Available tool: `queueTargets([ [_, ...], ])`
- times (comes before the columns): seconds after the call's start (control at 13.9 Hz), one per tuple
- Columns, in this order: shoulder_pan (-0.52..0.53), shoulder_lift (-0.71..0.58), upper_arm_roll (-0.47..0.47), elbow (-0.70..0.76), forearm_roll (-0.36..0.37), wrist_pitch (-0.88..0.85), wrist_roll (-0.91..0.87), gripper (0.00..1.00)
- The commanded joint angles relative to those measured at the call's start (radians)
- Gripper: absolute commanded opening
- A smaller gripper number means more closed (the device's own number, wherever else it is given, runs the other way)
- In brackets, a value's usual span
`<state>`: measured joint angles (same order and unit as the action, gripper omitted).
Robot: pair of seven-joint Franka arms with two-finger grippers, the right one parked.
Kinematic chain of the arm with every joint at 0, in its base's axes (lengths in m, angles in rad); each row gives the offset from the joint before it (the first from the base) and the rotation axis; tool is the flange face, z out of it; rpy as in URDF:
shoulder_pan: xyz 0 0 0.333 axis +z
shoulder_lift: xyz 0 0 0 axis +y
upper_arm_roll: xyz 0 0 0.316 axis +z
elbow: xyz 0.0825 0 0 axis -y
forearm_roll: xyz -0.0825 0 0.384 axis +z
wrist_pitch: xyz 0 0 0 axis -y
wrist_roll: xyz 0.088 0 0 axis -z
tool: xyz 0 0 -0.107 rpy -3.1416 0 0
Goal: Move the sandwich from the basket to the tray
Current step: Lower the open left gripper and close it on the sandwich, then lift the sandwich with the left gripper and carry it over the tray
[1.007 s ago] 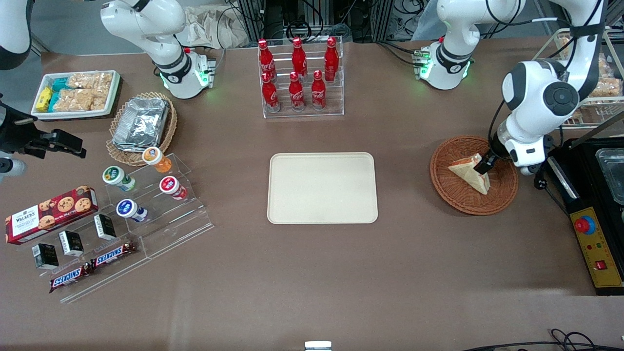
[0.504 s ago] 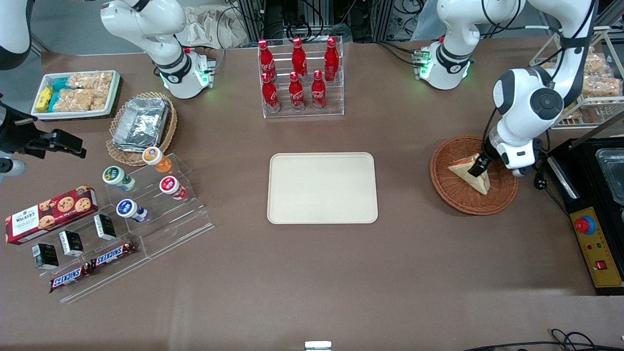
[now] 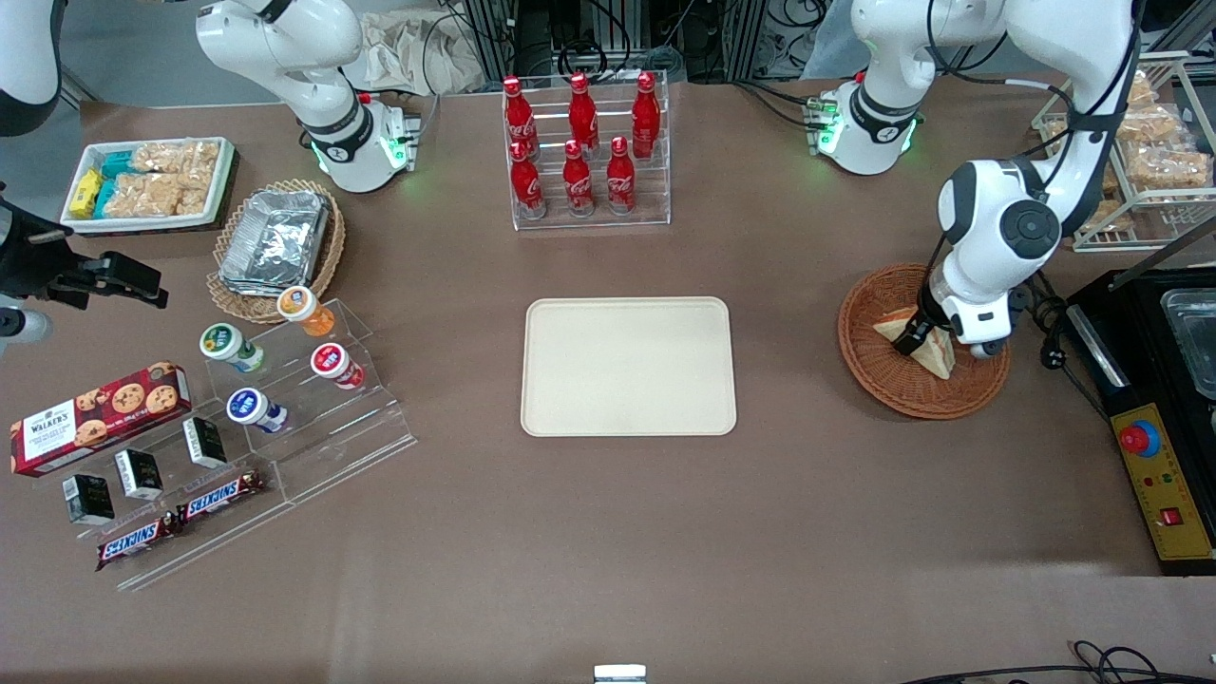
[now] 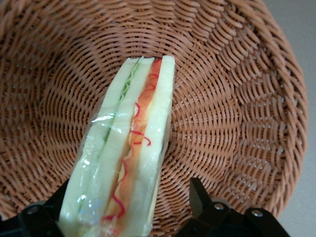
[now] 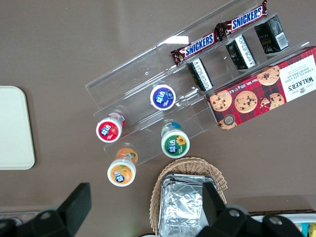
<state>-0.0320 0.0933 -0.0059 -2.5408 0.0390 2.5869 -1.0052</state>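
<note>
Wicker basket (image 3: 888, 380) holding wrapped sandwich (image 4: 126, 158), lying on edge inside. Tool (image 4: 131, 210) descending above basket, fingers (image 4: 200, 195) spread, over sandwich, not clamping. Tray (image 3: 628, 366) lying well apart on tabletop (image 3: 608, 532).

You have a brown table (image 3: 608, 532) carrying everything. Near its middle lies the cream tray (image 3: 628, 367), flat and bare. Toward the working arm's end sits the round reddish-brown basket (image 3: 879, 380), with the gripper (image 3: 916, 336) descending above it. A black control box (image 3: 1154, 475) with a red button rests at that same end. Farther from the front camera than the tray stands a clear rack of red cola bottles (image 3: 581, 152). Toward the parked arm's end you see a pale wicker basket with a foil container (image 3: 275, 242), a white tray of wrapped snacks (image 3: 147, 182), a clear stepped stand of yogurt cups (image 3: 313, 399), a Walkers cookie box (image 3: 95, 416) and two Snickers bars (image 3: 180, 518).
</note>
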Motion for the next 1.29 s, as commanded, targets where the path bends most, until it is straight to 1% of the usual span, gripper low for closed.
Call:
queueTargets([
  [0.0, -0.005, 0.008, 0.001, -0.009, 0.021, 0.042, -0.036, 1.0],
  [0.07, -0.005, 0.008, 0.003, -0.009, 0.022, 0.042, -0.036, 0.98],
  [0.29, -0.003, 0.006, 0.003, -0.009, 0.022, 0.042, -0.039, 0.72],
  [0.36, 0.003, 0.006, 0.004, -0.009, 0.021, 0.042, -0.039, 0.59],
  [0.43, 0.006, 0.003, 0.007, -0.007, 0.021, 0.042, -0.039, 0.31],
  [0.5, 0.007, -0.001, 0.009, -0.007, 0.021, 0.041, -0.036, 0.11],
  [0.58, 0.01, -0.006, 0.009, -0.004, 0.021, 0.041, -0.038, 0.04],
  [0.65, 0.011, -0.027, 0.007, -0.003, 0.021, 0.035, -0.047, 0.0],
  [0.72, 0.004, -0.074, 0.004, -0.003, 0.021, 0.012, -0.055, 0.0],
  [0.86, -0.015, -0.192, -0.028, 0.034, 0.019, -0.176, -0.059, 0.0],
  [1.01, -0.017, -0.265, -0.064, 0.106, 0.006, -0.321, -0.058, 0.0],
  [1.08, -0.025, -0.28, -0.089, 0.179, -0.01, -0.405, -0.056, 0.0],
  [1.15, -0.054, -0.273, -0.123, 0.282, -0.034, -0.521, -0.052, 0.0],
  [1.22, -0.075, -0.238, -0.14, 0.391, -0.045, -0.628, -0.05, 0.0],
])
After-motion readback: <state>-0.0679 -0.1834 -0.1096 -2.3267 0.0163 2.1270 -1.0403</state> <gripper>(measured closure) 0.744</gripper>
